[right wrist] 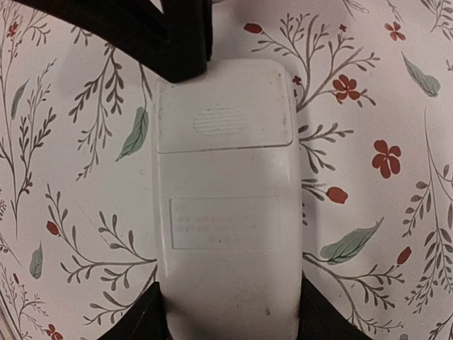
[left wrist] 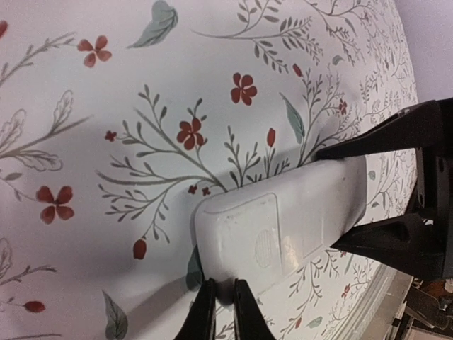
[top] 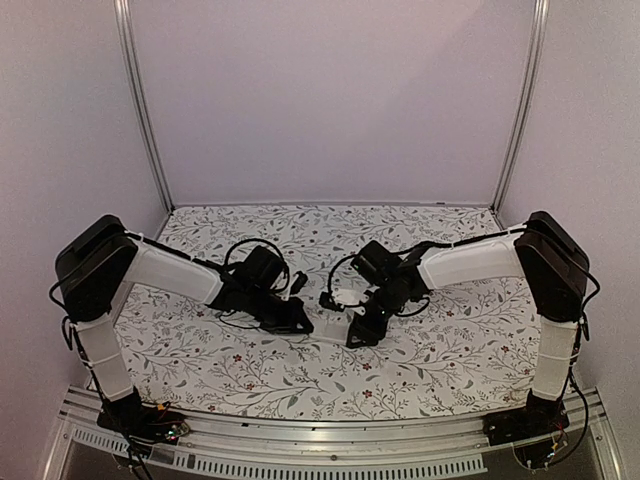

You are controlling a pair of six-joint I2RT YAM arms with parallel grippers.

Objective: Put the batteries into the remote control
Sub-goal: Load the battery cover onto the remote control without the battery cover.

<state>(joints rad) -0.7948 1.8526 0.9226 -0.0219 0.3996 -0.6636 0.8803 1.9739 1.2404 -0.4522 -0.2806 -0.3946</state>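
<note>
Right tool (right wrist: 230, 312) astride remote (right wrist: 226, 177), buttons hidden

- Top external was fixed high at the near edge, looking down and forward over the whole table (top: 450, 360).
- Left wrist looked down, close on the remote control (left wrist: 283, 219).
- Right wrist was even closer, straight above; both wrist views shared its white back.
</note>
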